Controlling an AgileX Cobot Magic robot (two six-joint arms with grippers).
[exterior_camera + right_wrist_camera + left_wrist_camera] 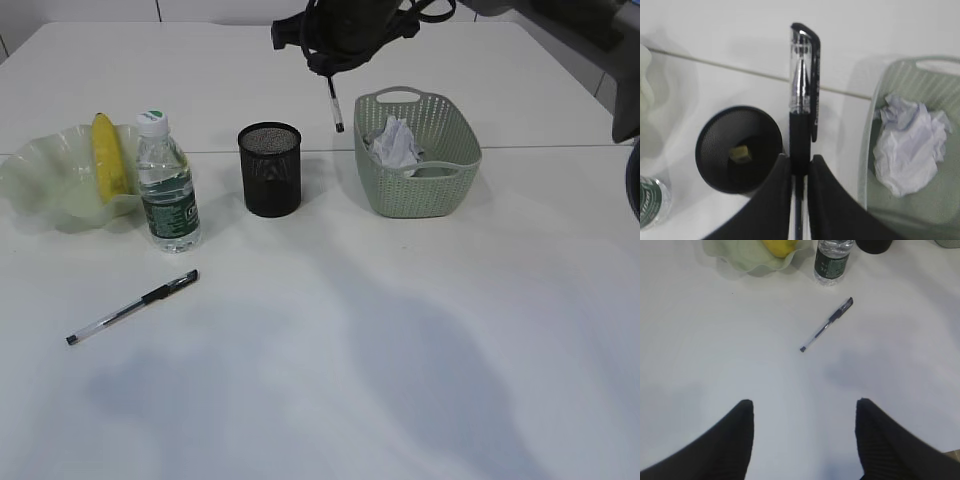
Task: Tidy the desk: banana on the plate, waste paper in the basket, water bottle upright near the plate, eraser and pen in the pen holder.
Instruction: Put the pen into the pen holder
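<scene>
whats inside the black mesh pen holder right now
The right wrist view shows the eraser at the bottom of the pen holder. No pen in it yet. Its near rim hides part of the floor.

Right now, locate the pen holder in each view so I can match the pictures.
Exterior view: the pen holder stands centre, between the water bottle and the basket.
Left wrist view: only its base shows at the top edge, right of the bottle.
Right wrist view: lower left, seen from above, the eraser inside.
Shared landmark: the water bottle beside it.

Pale wall panels (100,8) behind, soft even light, possibly overhead, faint shadows
</scene>
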